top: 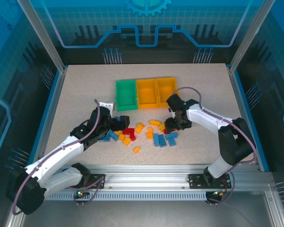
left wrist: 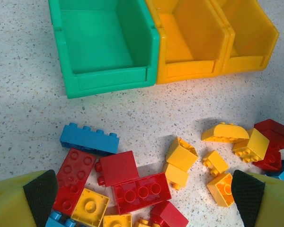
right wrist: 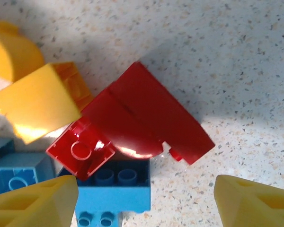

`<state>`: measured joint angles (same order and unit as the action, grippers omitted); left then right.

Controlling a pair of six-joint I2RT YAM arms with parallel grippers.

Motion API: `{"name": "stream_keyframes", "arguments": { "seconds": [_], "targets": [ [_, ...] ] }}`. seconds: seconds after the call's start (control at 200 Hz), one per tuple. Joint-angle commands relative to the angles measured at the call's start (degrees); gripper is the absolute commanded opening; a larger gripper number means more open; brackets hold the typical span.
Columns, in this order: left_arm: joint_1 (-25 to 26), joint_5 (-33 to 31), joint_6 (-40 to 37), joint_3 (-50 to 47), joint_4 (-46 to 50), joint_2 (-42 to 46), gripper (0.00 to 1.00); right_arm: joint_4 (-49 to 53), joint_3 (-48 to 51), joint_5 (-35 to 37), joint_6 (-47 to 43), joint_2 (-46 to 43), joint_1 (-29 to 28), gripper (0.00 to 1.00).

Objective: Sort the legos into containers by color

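Far middle of the table [top: 75,94]: containers [top: 146,92], three joined in a row, green bin [top: 126,94] on the left, two orange-yellow bins to its right. Just near of them: legos [top: 137,132], strewn in a band running left to right, red, blue and yellow-orange mixed, lying on the tabletop. One orange brick [top: 137,149] alone at the near edge of the band.

Well above the left end of the band: left gripper [top: 112,124], fingers [left wrist: 40,194] spread wide, clamped on nothing. Below it in the left wrist view: long red brick [left wrist: 141,191] among red and yellow ones, long blue brick [left wrist: 90,138] just far-left of them, arched yellow brick [left wrist: 225,132] to the right.

Low over the right end of the band: right gripper [top: 173,124], fingers [right wrist: 255,203] apart, gripping nothing. Under it in the right wrist view: curved red brick [right wrist: 146,118] resting partly on a blue brick [right wrist: 113,189], yellow brick [right wrist: 38,104] touching its left side. Blue brick between the two fingertips, clear of the right one.
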<state>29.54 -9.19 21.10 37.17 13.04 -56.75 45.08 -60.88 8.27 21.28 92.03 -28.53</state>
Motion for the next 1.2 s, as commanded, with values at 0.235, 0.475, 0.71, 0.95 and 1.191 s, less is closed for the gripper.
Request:
{"name": "stream_keyframes", "arguments": {
  "seconds": [0.235, 0.475, 0.71, 0.95, 1.191],
  "targets": [
    [0.5, -0.5, 0.9, -0.8, -1.9, -0.4, 0.99, -2.3, 2.5, 0.1, -2.3, -0.1, 2.0, 0.66],
    [0.6, -0.8, 0.7, -0.9, -2.4, -0.7, 0.99, -1.7, 3.2, -1.8, -6.1, -1.0, 3.9, 0.62],
    [0.6, -0.5, 0.9, -1.0, -2.4, -0.9, 0.99, -1.3, 2.3, -3.2, -11.2, 0.4, 5.3, 0.55],
    [0.6, -0.4, 1.1, -1.6, -3.3, -1.1, 0.99, -1.1, -0.1, -1.8, -18.3, 3.0, 5.6, 0.52],
    [0.6, -0.4, 0.7, -1.5, -3.3, -1.2, 0.99, -2.8, 0.2, -0.6, -23.9, 4.2, 5.8, 0.49]
  ]
}}
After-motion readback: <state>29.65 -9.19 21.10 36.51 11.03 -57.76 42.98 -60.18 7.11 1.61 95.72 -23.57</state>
